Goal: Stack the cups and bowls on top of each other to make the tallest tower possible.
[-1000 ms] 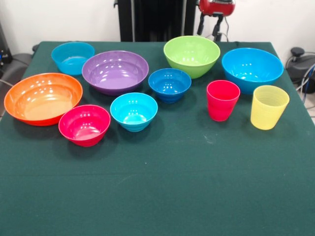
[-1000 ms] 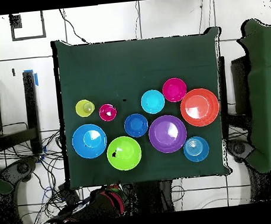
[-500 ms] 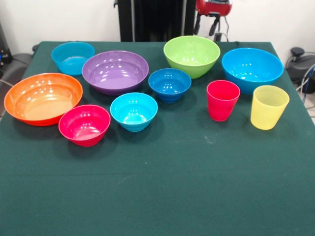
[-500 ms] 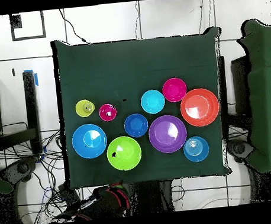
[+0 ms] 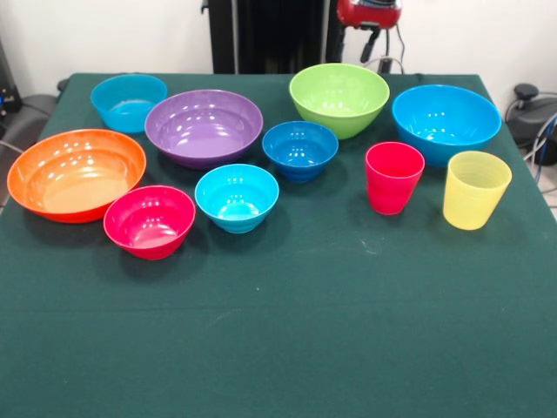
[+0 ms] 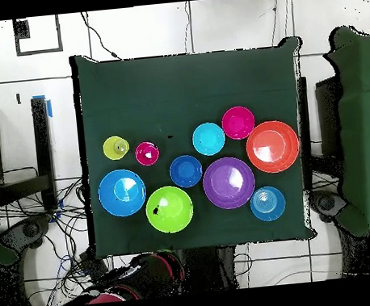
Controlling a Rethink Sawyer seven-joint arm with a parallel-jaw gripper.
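All bowls and cups stand singly on the green table, none nested. The back row holds a light blue bowl (image 5: 129, 100), a purple bowl (image 5: 204, 126), a lime green bowl (image 5: 339, 97) and a large blue bowl (image 5: 446, 120). In front of them are an orange bowl (image 5: 76, 172), a pink-red bowl (image 5: 150, 219), a cyan bowl (image 5: 237, 196) and a dark blue bowl (image 5: 300, 148). The red cup (image 5: 393, 176) and yellow cup (image 5: 475, 188) stand upright at the right. The gripper (image 5: 372, 39) hangs drawn back behind the green bowl, touching nothing.
In the overhead view the arm (image 6: 155, 268) sits just off the table's edge (image 6: 197, 244) below the lime green bowl (image 6: 169, 209). Cables and grey gear (image 5: 531, 109) lie beside the table's right side.
The gripper has drifted slightly left at the top of the front view. No bowl or cup has moved.
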